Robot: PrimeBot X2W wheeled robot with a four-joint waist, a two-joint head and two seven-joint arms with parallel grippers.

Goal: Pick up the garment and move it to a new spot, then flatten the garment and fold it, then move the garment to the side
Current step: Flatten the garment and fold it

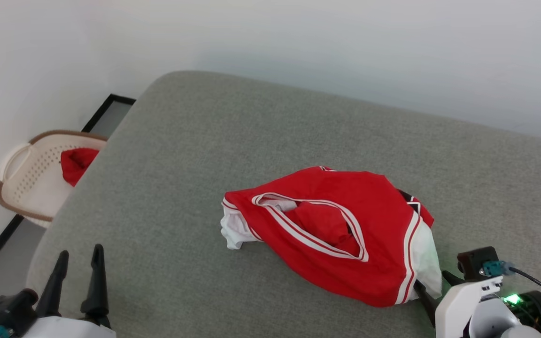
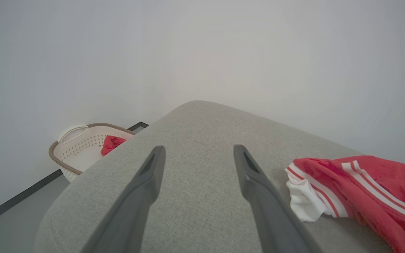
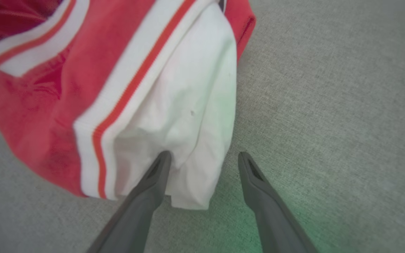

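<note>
Two end effectors nearest, both spread wide and gripping nothing. Left end effector (image 1: 81,251) at 7 o'clock of the head view, hanging over bare grey surface (image 1: 181,141), well apart from the cloth. Right end effector (image 3: 204,154) at 5 o'clock, poised at the near end of the garment (image 1: 374,206), one finger tip over the hem of a white sleeve (image 3: 188,105), the other over bare upholstery just beside it; impossible to say whether touching. Judged to be the first step, the pick-up, with nothing lifted or clamped as yet. Next move likely calls for nudging in until the sleeve edge sits between the fingers, dipping low enough to catch fabric rather than upholstery, then closing and lifting. Further out, just right of centre toward 4 o'clock, garment lying in a crumpled heap: red jersey body, white-and-red striped trim round a gaping opening, second white sleeve (image 1: 235,232) poking out at its 9 o'clock end, a scrap of black at its 3 o'clock edge, too tucked under to read. Farthest, at 9 o'clock past the surface's edge, pale perforated basket (image 1: 26,188) on the floor (image 1: 12,277), holding a small plain red cloth (image 1: 77,164).
</note>
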